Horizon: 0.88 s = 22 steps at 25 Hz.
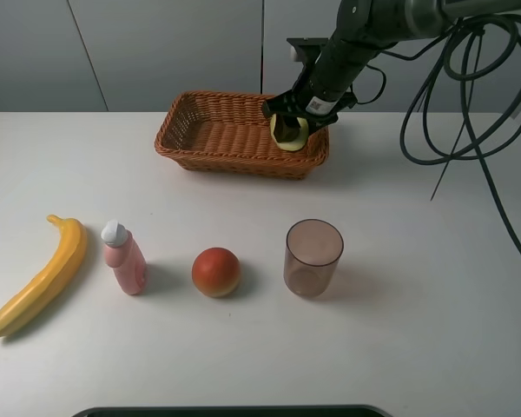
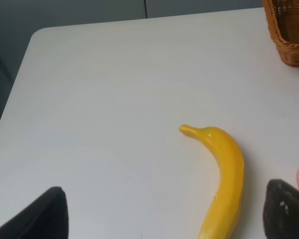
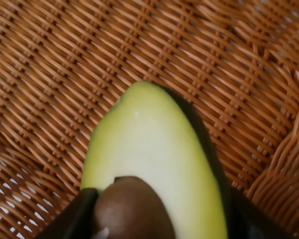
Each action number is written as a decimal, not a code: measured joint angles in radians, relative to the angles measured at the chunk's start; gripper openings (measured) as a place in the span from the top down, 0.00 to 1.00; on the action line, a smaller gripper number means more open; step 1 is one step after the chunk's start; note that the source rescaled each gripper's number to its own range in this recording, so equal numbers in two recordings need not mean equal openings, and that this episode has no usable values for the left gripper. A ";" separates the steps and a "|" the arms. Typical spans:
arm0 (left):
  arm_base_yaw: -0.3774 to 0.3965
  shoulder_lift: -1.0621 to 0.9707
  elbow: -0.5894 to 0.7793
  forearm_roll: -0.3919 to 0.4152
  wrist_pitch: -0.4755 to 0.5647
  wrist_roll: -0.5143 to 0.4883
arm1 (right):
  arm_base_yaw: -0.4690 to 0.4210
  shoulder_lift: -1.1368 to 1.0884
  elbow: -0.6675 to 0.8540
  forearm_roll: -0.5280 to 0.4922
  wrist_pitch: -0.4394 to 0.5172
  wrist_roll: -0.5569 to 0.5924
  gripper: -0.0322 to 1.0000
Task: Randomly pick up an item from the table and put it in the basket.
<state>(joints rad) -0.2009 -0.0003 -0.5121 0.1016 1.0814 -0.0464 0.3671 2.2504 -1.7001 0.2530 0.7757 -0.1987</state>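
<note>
My right gripper [image 1: 288, 127] is shut on the half avocado [image 1: 290, 134] and holds it over the right end of the brown wicker basket [image 1: 210, 137], just inside its rim. In the right wrist view the avocado [image 3: 154, 164] shows yellow-green flesh and a brown pit, with the basket's woven floor [image 3: 65, 74] close behind it. The black fingers [image 3: 72, 219] press on both sides of the fruit. My left gripper [image 2: 164, 214] is open and empty, hovering above the white table [image 2: 114, 99] near the banana.
A yellow banana [image 1: 43, 274], a pink bottle [image 1: 125, 258], a red-orange round fruit [image 1: 216, 272] and a translucent brown cup [image 1: 313, 257] stand in a row on the near part of the table [image 1: 417, 261]. Black cables [image 1: 469, 95] hang at the right.
</note>
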 joint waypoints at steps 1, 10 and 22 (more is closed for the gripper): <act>0.000 0.000 0.000 0.000 0.000 0.000 | 0.000 0.000 0.000 0.000 0.000 0.000 0.96; 0.000 0.000 0.000 0.000 0.000 0.000 | 0.000 0.000 0.000 0.000 0.005 -0.086 0.43; 0.000 0.000 0.000 0.000 0.000 0.000 | 0.000 -0.133 0.000 -0.021 0.060 -0.116 0.00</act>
<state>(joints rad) -0.2009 -0.0003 -0.5121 0.1016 1.0814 -0.0464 0.3671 2.1170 -1.7001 0.2319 0.8360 -0.3149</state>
